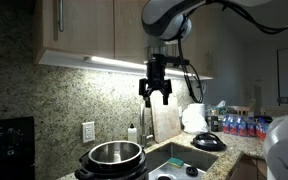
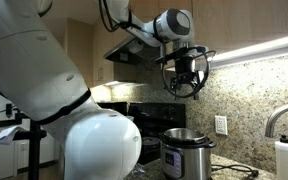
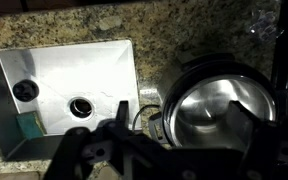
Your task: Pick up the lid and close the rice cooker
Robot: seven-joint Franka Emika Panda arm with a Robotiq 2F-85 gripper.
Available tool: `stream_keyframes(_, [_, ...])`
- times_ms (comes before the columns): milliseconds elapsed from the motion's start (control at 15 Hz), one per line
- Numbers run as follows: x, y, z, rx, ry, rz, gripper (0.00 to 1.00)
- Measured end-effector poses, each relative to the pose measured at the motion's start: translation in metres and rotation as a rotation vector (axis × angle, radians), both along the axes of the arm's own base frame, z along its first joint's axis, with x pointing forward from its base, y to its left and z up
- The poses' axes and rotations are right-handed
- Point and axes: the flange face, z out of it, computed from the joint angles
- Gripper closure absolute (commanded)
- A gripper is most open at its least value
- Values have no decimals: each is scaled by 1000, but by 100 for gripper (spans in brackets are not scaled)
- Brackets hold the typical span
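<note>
Gripper (image 1: 155,97) wide open, empty, high above countertop (image 1: 239,147). Lid (image 1: 206,141) beside sink (image 1: 179,160), rice cooker (image 1: 112,157) uncovered. Risk: off-centre grasp, lid slips into sink.

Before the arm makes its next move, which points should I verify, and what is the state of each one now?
1. Gripper open and holding nothing: ok.
2. Rice cooker uncovered, steel pot showing: ok.
3. Lid in sight, lying on the counter beyond the sink: ok.
4. Gripper placed over the lid: not ok; it hangs high, closer to the cooker.
5. Lid knob free to grasp: cannot tell, too small to judge.
</note>
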Motion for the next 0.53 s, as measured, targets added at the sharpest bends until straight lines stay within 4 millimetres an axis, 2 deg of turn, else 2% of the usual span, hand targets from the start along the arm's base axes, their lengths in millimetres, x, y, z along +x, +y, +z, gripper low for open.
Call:
stream_keyframes(133, [-6,-8,-16,-30,-32,-1,0])
stream_keyframes(267, [-14,-25,-35,-66,-67,-17,0])
stream_keyframes(400, [-23,-55,-51,-94,-87,-45,0])
stream_keyframes(533, [-31,-95,-62,-106,-87,-55,0])
